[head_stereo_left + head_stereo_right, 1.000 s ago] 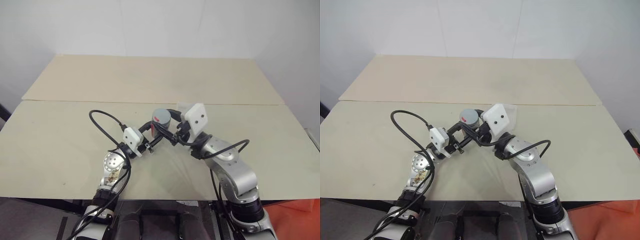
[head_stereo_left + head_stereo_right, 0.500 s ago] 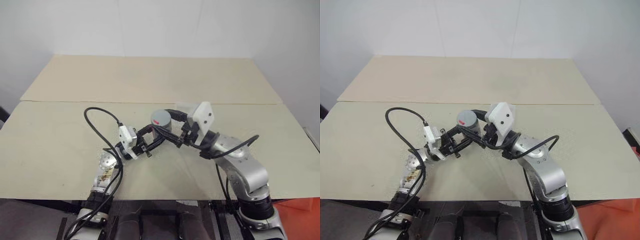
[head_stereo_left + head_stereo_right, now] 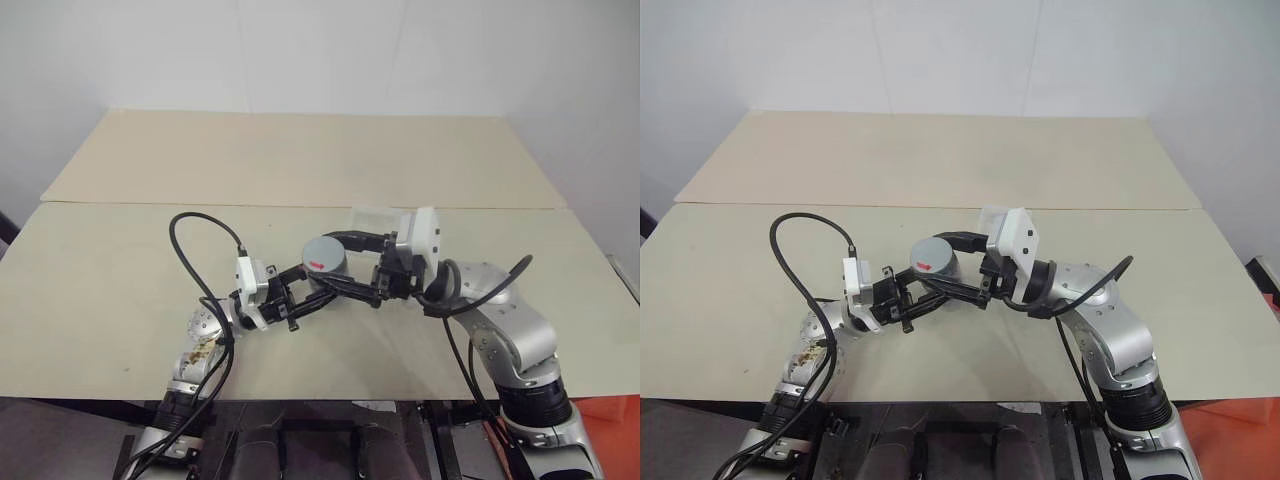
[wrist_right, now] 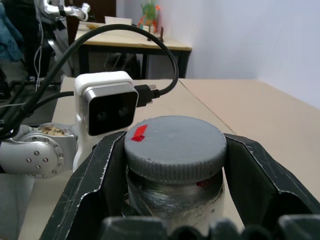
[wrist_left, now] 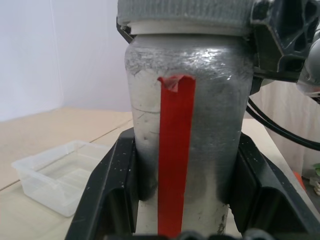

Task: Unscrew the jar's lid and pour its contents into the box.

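Box (image 3: 372, 216) partly hidden behind right hand (image 3: 352, 262); jar (image 5: 187, 135) base cut off.

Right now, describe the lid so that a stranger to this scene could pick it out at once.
Start at the beige table and go to where the two arms meet near its middle. The left gripper clamps the jar by its body; the lid is the grey ribbed cap on top, gripped by the right gripper. It bears a small red mark.
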Available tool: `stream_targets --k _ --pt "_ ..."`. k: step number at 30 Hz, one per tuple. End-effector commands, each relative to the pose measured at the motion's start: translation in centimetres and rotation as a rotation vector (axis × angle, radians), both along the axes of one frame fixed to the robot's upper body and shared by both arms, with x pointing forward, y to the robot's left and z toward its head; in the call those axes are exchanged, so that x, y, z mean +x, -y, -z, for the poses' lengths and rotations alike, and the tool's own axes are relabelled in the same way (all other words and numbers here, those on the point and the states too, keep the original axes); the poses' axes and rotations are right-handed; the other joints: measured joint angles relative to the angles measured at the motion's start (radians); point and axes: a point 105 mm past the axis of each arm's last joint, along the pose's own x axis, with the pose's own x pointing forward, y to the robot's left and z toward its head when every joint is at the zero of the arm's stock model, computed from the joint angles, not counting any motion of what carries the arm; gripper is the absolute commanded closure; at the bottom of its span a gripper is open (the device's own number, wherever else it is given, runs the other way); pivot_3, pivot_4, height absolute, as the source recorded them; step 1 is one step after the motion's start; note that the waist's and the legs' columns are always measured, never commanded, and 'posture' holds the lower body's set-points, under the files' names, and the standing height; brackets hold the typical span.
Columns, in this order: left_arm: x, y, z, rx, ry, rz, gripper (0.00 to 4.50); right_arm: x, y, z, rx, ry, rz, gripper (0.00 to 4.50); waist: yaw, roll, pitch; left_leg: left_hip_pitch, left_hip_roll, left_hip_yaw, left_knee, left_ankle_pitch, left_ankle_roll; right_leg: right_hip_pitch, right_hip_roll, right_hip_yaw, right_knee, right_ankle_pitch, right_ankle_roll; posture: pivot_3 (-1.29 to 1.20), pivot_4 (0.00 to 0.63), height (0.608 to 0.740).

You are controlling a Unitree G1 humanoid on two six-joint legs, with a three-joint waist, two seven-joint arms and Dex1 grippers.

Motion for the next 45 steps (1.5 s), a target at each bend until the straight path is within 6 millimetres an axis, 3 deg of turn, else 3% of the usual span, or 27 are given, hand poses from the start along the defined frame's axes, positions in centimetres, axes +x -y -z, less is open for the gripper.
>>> stream_targets --k 1,15,19,22,24,27,33,42,45 --pt "-1.1 1.4 0.6 0.066 0.058 0.054 2.54 0.1 0.9 -3.0 0.086 0.073 0.024 1.74 0.0 0.0 0.0 0.0 0.0 0.0 0.0 0.0 0.0 0.0 0.0 0.0 0.0 0.0 0.0 0.0 0.15 0.74" --pt "-0.8 1.3 1.4 0.12 0.097 0.043 2.54 0.0 1.6 -2.8 0.092 0.016 0.023 1.74 0.0 0.0 0.0 0.0 0.0 0.0 0.0 0.0 0.0 0.0 0.0 0.0 0.0 0.0 0.0 0.0 0.15 0.74" --pt "-0.8 1.1 1.0 0.094 0.089 0.027 2.54 2.3 3.6 -3.6 0.119 0.067 0.257 1.74 0.001 0.0 0.0 0.0 0.0 0.0 0.0 0.0 0.0 0.0 0.0 0.0 0.0 0.0 0.0 0.0 0.15 0.74" --pt "-0.8 0.6 -0.1 0.044 0.071 0.002 2.54 4.0 6.4 -3.1 0.102 0.026 0.488 1.74 0.003 0.0 0.0 0.0 0.0 0.0 0.0 0.0 0.0 0.0 0.0 0.0 0.0 0.0 0.0 0.0 0.15 0.74" --pt "-0.8 0.1 -0.9 0.022 0.068 -0.024 2.54 4.0 8.5 -1.5 0.021 0.008 0.6 1.74 0.013 0.0 0.0 -0.001 0.0 0.0 0.0 0.0 0.0 0.0 0.0 0.0 0.0 0.0 0.0 0.0 0.15 0.74" --pt "-0.6 -0.5 -1.6 0.018 0.069 -0.057 2.54 2.9 10.6 2.6 -0.135 -0.088 0.685 1.74 0.021 0.0 0.0 -0.001 0.0 0.0 -0.001 0.0 0.0 0.0 -0.001 0.0 -0.002 0.0 0.0 0.0 0.15 0.74" --pt "-0.1 -1.0 -1.5 0.044 0.059 -0.083 2.54 0.9 12.8 9.1 -0.293 -0.337 0.807 1.74 0.012 0.0 0.0 0.0 0.0 0.0 0.0 0.0 0.0 0.0 -0.001 0.0 -0.001 0.0 0.0 0.0 0.15 0.74" --pt "0.6 -0.8 -0.6 0.078 0.052 -0.099 2.54 -0.4 13.5 12.8 -0.367 -0.534 0.855 1.74 0.01 0.0 0.0 0.0 0.0 0.0 0.0 0.0 0.0 0.001 0.0 0.001 -0.001 0.0 0.0 0.0 0.15 0.74" --pt "0.9 -0.6 -0.6 0.082 0.059 -0.11 2.54 -0.7 13.4 12.7 -0.353 -0.542 0.849 0.84 0.013 0.0 0.0 0.0 0.0 0.0 0.0 0.0 0.0 0.001 0.0 0.001 -0.001 0.0 0.0 0.0 0.15 0.74"
